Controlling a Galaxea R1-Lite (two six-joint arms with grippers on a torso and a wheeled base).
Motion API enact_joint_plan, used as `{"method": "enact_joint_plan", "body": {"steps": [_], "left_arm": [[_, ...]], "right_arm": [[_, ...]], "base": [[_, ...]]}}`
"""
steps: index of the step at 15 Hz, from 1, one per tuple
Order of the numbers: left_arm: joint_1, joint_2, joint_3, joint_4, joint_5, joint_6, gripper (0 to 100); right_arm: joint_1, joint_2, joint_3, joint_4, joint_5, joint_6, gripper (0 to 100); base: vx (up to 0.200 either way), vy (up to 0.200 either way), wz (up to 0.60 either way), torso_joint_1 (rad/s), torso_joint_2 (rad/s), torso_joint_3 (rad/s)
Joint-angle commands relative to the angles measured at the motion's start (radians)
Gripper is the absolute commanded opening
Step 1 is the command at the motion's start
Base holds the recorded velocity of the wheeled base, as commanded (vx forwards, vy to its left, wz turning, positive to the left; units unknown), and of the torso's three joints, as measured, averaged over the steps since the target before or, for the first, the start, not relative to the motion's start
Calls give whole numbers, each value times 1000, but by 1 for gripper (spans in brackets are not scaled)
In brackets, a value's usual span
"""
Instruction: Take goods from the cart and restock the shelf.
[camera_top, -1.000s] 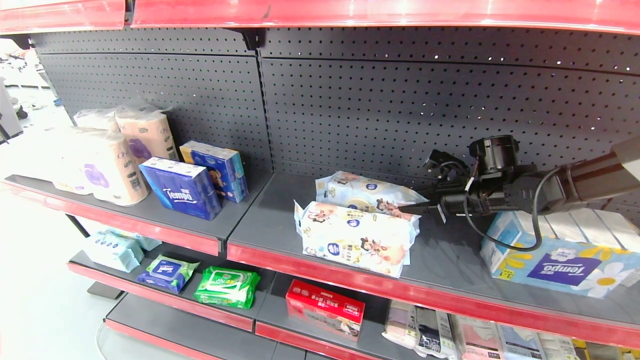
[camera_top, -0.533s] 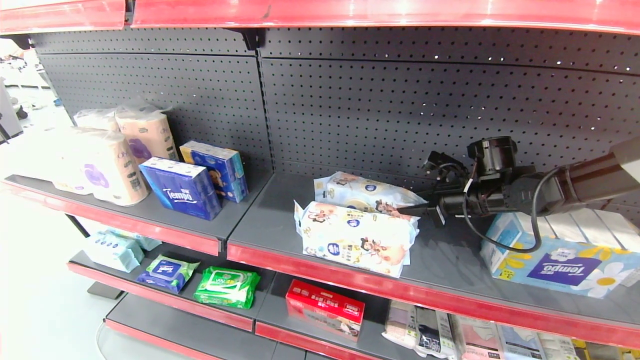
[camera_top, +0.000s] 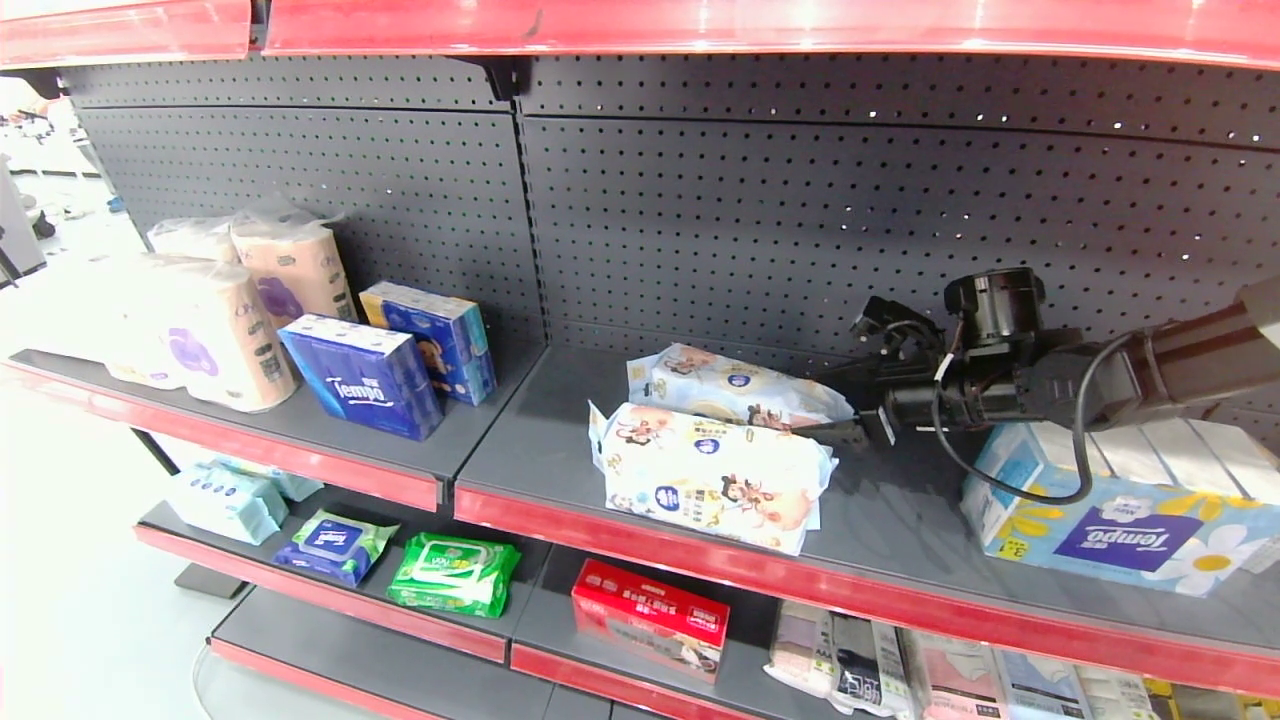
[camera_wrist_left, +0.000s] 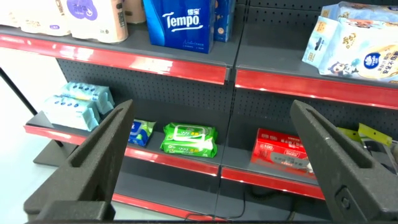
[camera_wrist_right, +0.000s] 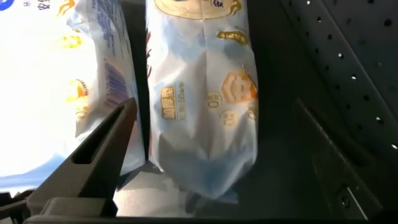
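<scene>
Black pegboard backs the red-edged shelf, which at its left end carries toilet-roll packs and two blue tissue boxes. Lower down on that side, the left gripper hangs with its fingers spread wide and nothing between them, facing the lower shelves and well apart from the work. At the middle bay lie two cartoon-printed tissue packs, the front pack near the red lip and the rear pack just behind it, both with their long axis running along the shelf. The right gripper meets the rear pack at its right end, in line with that axis. Its fingers are parted and straddle the end, one in the gap between the two packs, the other on the pegboard side, neither seeming to press in. This arm is plainly the nearer one, and any withdrawal would likely go straight back to the right. Beyond it sits a flowered tissue pack.
</scene>
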Motion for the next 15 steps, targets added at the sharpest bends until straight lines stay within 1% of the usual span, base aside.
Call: {"method": "enact_joint_plan", "body": {"steps": [1, 2, 8, 9, 15], "left_arm": [[1, 0, 0, -1, 0, 0, 100], [1, 0, 0, -1, 0, 0, 100], [1, 0, 0, -1, 0, 0, 100], [1, 0, 0, -1, 0, 0, 100], [1, 0, 0, -1, 0, 0, 100]], "right_arm": [[-6, -28, 26, -4, -50, -10, 100], [-6, -33, 32, -4, -73, -13, 100], [2, -36, 35, -14, -114, -19, 100], [5, -34, 38, -24, -137, -20, 100], [8, -33, 38, -24, -149, -36, 100]], "base": [[0, 0, 0, 0, 0, 0], [0, 0, 0, 0, 0, 0], [0, 0, 0, 0, 0, 0], [0, 0, 0, 0, 0, 0], [0, 0, 0, 0, 0, 0]]}}
